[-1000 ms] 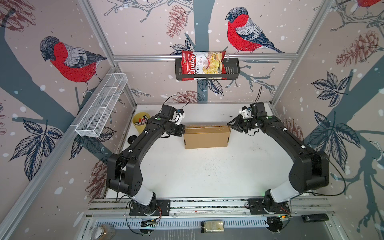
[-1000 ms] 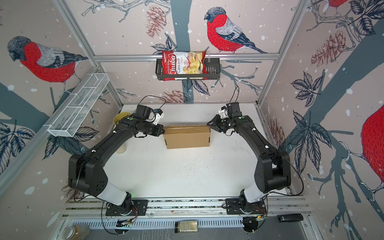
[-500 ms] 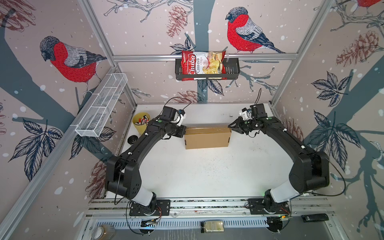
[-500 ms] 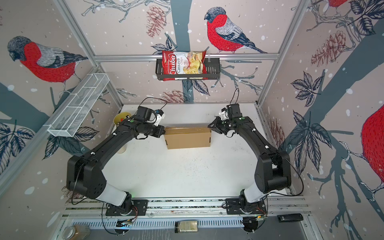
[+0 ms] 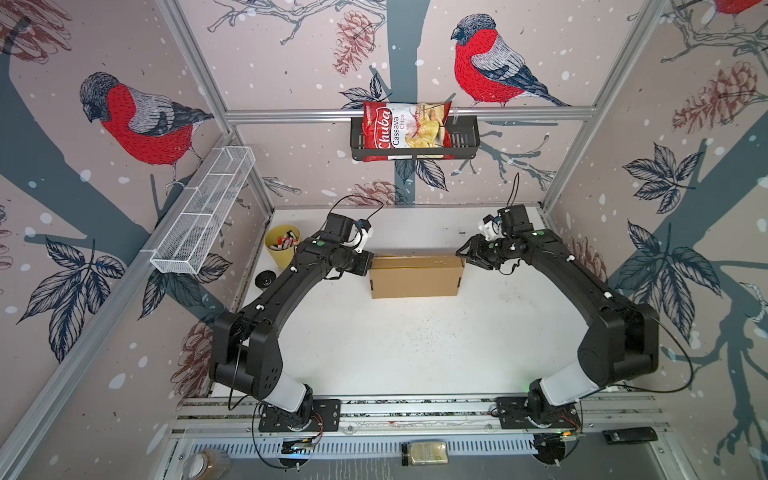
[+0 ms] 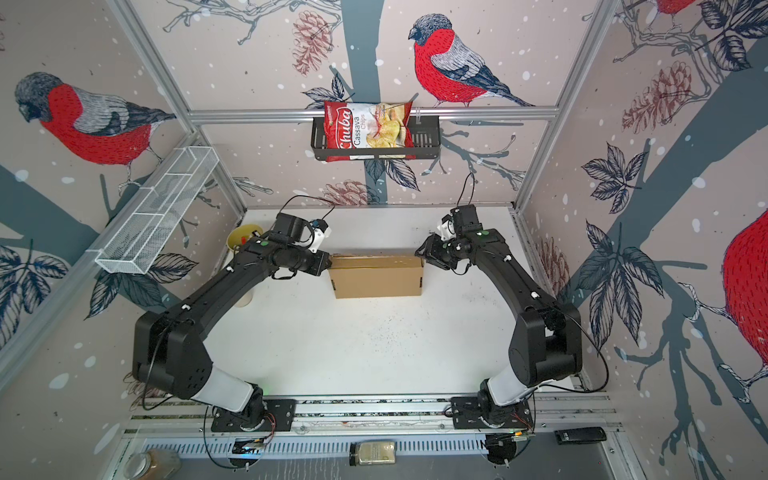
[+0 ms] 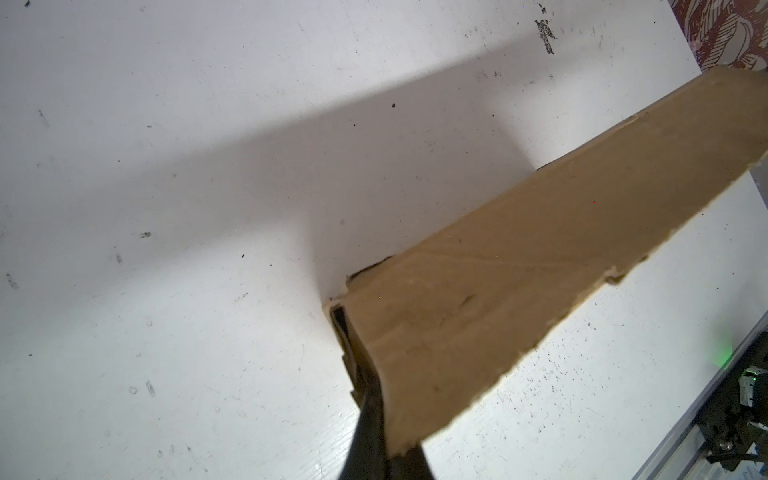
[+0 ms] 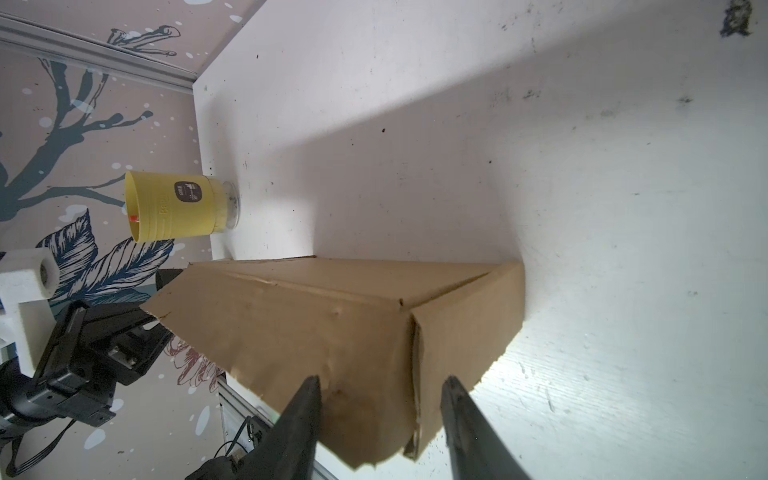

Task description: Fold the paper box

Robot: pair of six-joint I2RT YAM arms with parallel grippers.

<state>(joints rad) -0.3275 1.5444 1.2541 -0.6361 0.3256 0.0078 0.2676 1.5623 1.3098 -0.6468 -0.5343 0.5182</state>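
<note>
In both top views, a plain brown corrugated cardboard paper box is being shown lying on the far half of the white tabletop, its long side running across the scene between the two black arms. The left gripper is being pressed against the box's left end, while the right gripper is being held at the box's far right corner. A yellow plastic cup of markers is being seen standing near the tabletop's far left corner, and a red bag of cassava chips is being carried in a black wire basket on the rear wall. In the left wrist view, the left gripper is being shown with its fingers together, clamped on the cardboard edge at the near end of the paper box, whose top panel is being seen stretching away over the tabletop. In the right wrist view, the right gripper is being shown with its jaws apart, the two dark fingers being set either side of the box's end corner; whether they are touching the cardboard cannot be told. The paper box is being seen resting on the tabletop, with the yellow cup standing beyond it.
</note>
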